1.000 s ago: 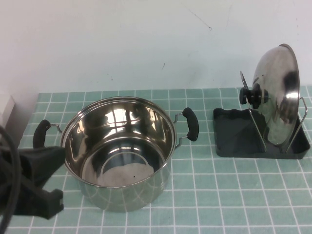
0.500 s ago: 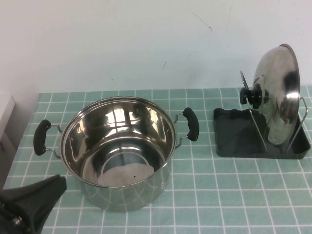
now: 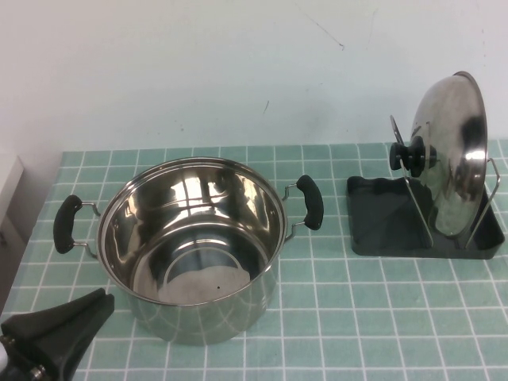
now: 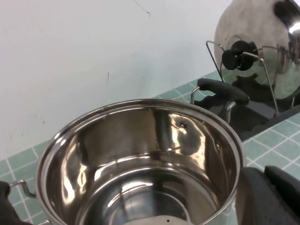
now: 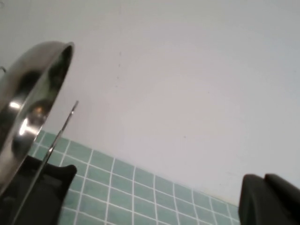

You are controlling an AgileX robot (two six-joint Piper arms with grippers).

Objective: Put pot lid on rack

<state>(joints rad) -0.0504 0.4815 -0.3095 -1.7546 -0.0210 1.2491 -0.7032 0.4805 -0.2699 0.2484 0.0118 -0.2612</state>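
Note:
The shiny domed pot lid point(image 3: 454, 159) stands on edge in the rack point(image 3: 379, 226), leaning between its upright wire loops, with the black knob point(image 3: 408, 155) facing the pot. No gripper touches it. My left gripper point(image 3: 100, 302) is shut and empty at the table's near left corner, just outside the pot's wall; the left wrist view shows it point(image 4: 264, 174) beside the pot rim, with the lid point(image 4: 262, 28) far behind. My right gripper point(image 5: 264, 178) is shut and empty; it is outside the high view and sits to the right of the lid point(image 5: 28, 117).
A deep steel pot point(image 3: 194, 246) with two black side handles stands open at centre left on the green tiled table point(image 3: 381, 317). A white wall rises behind the table. A pale object edges in at the far left point(image 3: 6, 178).
My left arm has drawn back toward the near left corner, away from the pot's left handle. The lid and the rack have not moved.

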